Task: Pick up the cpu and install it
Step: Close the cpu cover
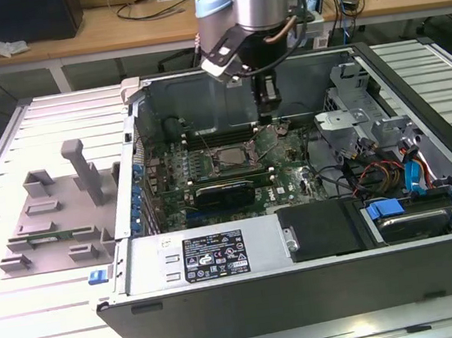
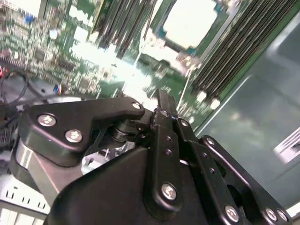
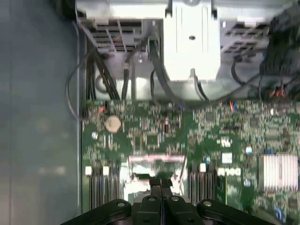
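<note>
Now cpu [image 2: 190,21] nr closed end effector [image 2: 161,98], apart.

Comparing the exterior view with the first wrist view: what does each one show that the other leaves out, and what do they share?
Exterior view: the outer walls of the computer case, its labelled power supply, and a grey fixture tray on the exterior view's left. First wrist view: a round coin battery and a finned silver heatsink on the board. Shared: the green motherboard, and the gripper hanging above it, fingers together.
</note>
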You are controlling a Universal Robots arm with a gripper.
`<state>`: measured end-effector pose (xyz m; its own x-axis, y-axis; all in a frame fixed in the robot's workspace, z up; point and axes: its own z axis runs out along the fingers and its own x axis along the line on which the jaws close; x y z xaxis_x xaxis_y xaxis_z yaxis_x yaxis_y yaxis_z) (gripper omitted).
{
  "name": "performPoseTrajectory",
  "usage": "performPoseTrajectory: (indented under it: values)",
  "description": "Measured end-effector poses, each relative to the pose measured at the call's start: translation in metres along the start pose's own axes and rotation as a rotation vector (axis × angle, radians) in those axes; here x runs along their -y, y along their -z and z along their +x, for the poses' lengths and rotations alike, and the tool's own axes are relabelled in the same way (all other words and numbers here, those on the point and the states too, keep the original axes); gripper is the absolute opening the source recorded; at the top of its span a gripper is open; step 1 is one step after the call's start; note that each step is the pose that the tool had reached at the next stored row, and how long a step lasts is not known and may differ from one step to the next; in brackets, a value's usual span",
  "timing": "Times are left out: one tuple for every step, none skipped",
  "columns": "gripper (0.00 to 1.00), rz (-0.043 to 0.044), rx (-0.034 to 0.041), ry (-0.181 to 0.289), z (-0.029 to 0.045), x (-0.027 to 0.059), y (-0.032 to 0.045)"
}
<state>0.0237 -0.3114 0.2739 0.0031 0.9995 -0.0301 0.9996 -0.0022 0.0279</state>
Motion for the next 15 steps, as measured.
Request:
performPoseTrajectory:
  values:
    - [0.11, 0.0006, 0.0003, 0.0, 0.0, -0.0052, -0.0001]
    - [0.11, 0.0014, 0.0005, 0.0, 0.0, -0.0121, -0.0003]
    - [0.11, 0.0019, 0.0006, 0.0, 0.0, -0.0167, -0.0005]
    - [0.11, 0.0024, 0.0007, 0.0, 0.0, -0.0214, -0.0008]
    - [0.11, 0.0027, 0.0007, 0.0, 0.0, -0.026, -0.001]
    - [0.11, 0.0027, 0.0006, 0.0, 0.0001, -0.0272, -0.0011]
    - [0.11, 0.0027, 0.0007, 0.0, 0.0001, -0.0273, -0.001]
    - [0.11, 0.0027, 0.0008, 0.0, 0.0, -0.0273, -0.0015]
    - [0.11, 0.0028, 0.0009, 0.0, 0.0, -0.0275, -0.0034]
    - [0.11, 0.0038, 0.0008, 0.0, 0.0002, -0.0279, -0.0055]
    - [0.11, 0.0068, 0.0007, 0.0, 0.0003, -0.0291, -0.0091]
    - [0.11, 0.0108, 0.0008, 0.0, 0.0004, -0.031, -0.0112]
    - [0.11, 0.0145, 0.0007, 0.001, 0.0004, -0.0329, -0.0133]
    - [0.11, 0.017, 0.0007, 0.001, 0.0005, -0.034, -0.015]
    - [0.11, 0.0195, 0.0008, 0.001, 0.0005, -0.035, -0.0167]
